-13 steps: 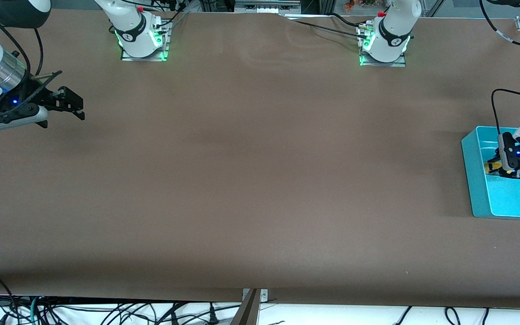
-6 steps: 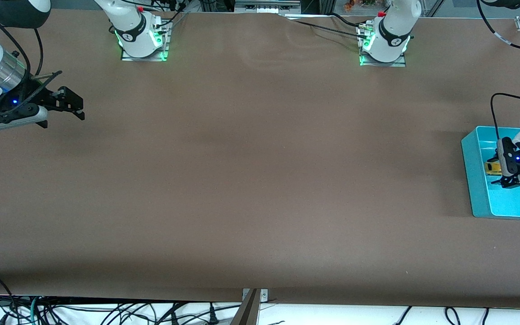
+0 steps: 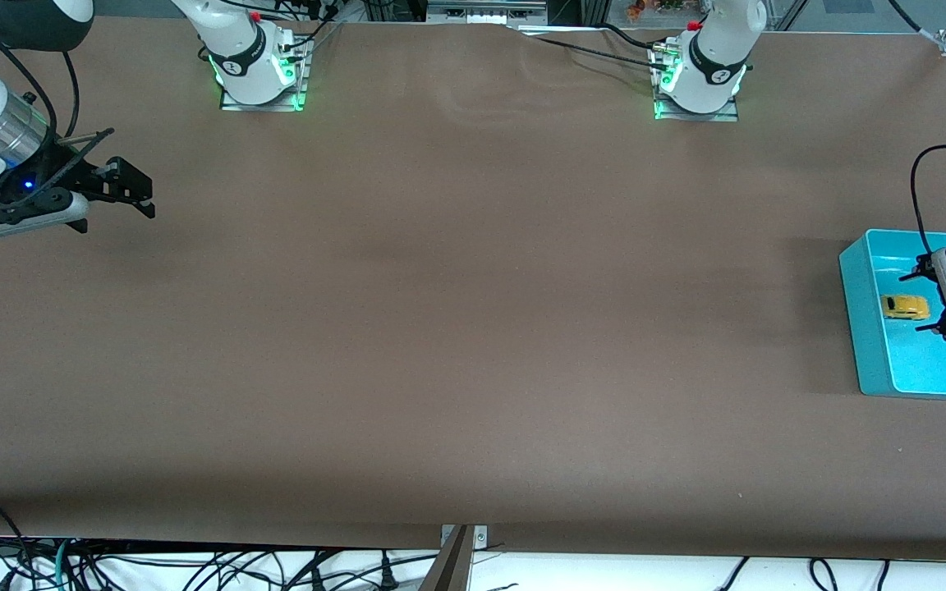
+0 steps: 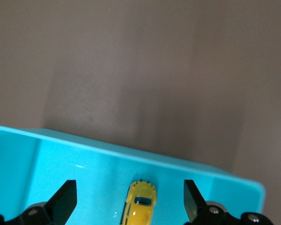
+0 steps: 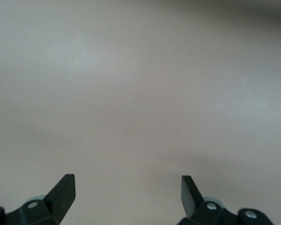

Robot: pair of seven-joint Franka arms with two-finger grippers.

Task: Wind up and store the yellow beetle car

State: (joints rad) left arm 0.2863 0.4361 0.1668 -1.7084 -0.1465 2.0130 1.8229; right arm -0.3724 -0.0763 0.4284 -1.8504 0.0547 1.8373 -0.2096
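The yellow beetle car (image 3: 904, 307) lies free on the floor of the teal bin (image 3: 859, 328) at the left arm's end of the table. In the left wrist view the car (image 4: 141, 205) lies between the spread fingers, inside the bin (image 4: 47, 139). My left gripper (image 3: 926, 299) is open and empty, raised over the bin beside the car. My right gripper (image 3: 138, 190) is open and empty over bare table at the right arm's end, where it waits; its wrist view shows only its fingertips (image 5: 65, 187) and brown table.
The brown table (image 3: 473, 328) stretches between the two arms. The arm bases (image 3: 259, 66) (image 3: 699, 74) stand along the table edge farthest from the front camera. Cables hang below the near edge.
My left gripper has let go of the car, opened, and risen away toward the table's end. The car now lies free in the bin. The right arm has not moved.
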